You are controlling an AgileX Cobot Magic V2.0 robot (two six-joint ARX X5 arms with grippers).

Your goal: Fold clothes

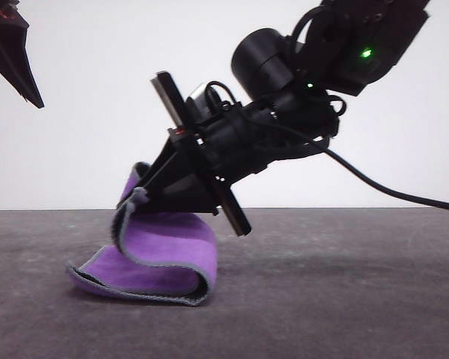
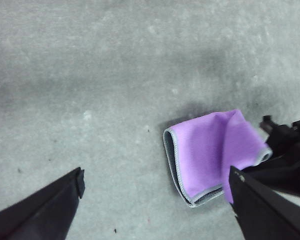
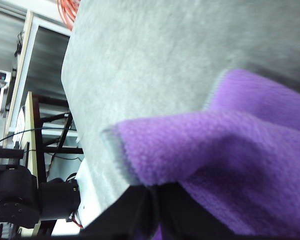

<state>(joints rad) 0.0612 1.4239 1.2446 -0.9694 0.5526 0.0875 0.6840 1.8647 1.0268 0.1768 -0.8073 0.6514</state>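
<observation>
The clothes is one small thick cloth, bright purple with grey stitched edging, lying on the dark grey table left of centre and folded over itself. My right gripper is shut on its raised upper edge, holding that edge above the lower layer. The right wrist view shows the purple cloth bunched just over the closed fingers. My left gripper hangs high at the far left, apart from the cloth. In the left wrist view it stands open, with the cloth beyond it and the right gripper at the cloth's edge.
A black cable trails from the right arm to the right over the table. Past the table's edge, the right wrist view shows shelving and dark equipment. Bare table surface lies around the cloth.
</observation>
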